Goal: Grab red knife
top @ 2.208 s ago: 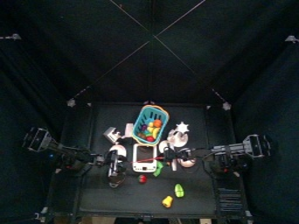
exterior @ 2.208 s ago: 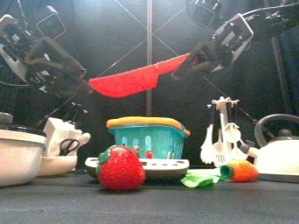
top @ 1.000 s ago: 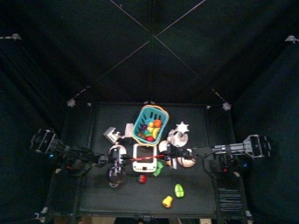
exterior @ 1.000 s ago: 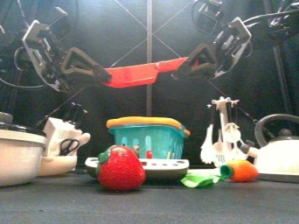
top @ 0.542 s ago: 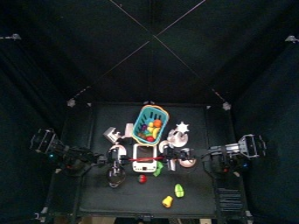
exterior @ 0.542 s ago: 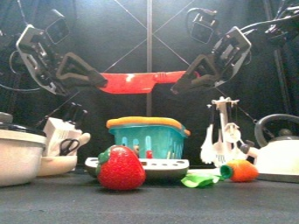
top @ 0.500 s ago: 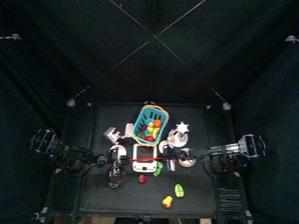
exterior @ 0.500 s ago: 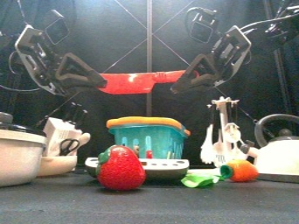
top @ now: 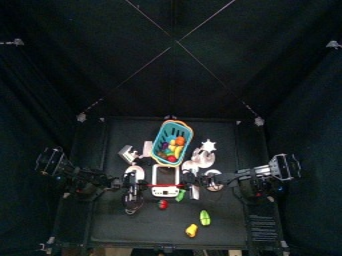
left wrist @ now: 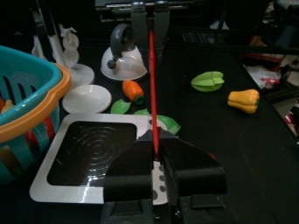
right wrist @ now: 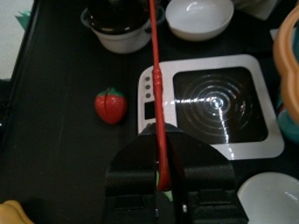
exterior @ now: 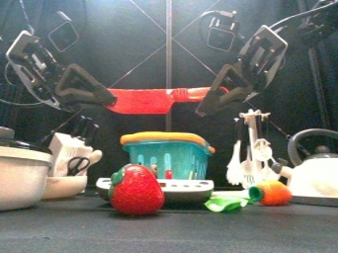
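The red knife (exterior: 161, 97) is held level in front of the teal basket (exterior: 168, 155), gripped at one end by the left gripper (exterior: 106, 96) and at the other by the right gripper (exterior: 215, 94). All the views show the cooktop (right wrist: 216, 103) under it.

Down on the black tabletop (exterior: 264, 233) it's crowded: a big strawberry (exterior: 137, 192) toward the front, a white cooktop (left wrist: 100, 157) just behind it, and the teal basket (exterior: 168, 158) beyond that. Off to one side, a white kettle (exterior: 314, 166) with a green pepper (left wrist: 209, 80) and yellow pepper (left wrist: 243, 99) nearby; on the other side, bowls (exterior: 27, 176).
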Action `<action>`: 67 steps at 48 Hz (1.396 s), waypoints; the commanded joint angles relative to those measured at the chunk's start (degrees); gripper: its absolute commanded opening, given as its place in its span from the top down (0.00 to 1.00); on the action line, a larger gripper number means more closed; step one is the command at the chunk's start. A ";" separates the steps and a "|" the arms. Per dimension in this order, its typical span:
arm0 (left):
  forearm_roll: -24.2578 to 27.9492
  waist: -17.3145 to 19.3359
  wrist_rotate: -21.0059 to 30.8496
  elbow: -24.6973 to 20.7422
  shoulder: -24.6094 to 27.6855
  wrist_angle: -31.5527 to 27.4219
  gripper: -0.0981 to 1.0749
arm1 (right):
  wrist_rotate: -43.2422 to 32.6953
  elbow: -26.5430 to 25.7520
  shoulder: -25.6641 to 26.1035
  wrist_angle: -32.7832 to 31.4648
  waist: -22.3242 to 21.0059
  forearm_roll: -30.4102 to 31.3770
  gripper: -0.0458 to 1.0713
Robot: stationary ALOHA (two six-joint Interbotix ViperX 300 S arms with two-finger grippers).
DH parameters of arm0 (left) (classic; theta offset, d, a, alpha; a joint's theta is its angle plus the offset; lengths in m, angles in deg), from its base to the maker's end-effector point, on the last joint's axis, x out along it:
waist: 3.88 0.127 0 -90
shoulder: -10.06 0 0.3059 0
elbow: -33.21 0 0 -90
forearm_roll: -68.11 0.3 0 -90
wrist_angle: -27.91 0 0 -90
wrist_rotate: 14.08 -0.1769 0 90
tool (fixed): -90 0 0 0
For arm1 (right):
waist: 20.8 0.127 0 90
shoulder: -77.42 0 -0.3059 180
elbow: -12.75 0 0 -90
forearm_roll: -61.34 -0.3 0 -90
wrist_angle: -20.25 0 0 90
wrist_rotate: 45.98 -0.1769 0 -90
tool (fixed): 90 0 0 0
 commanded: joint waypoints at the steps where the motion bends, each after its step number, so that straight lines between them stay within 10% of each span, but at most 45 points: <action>1: 0.09 -0.88 0.00 -2.99 1.67 -0.79 0.61 | 0.18 -2.11 0.53 0.09 1.05 -0.26 0.68; 34: -17.58 -8.53 -9.93 -5.71 3.60 -1.85 0.60 | 0.18 -2.64 -3.08 0.00 4.39 -0.53 0.68; 67: -18.11 -8.53 -10.99 -6.15 4.22 -2.37 0.60 | 0.26 -3.69 -5.63 -0.62 6.15 -0.70 0.68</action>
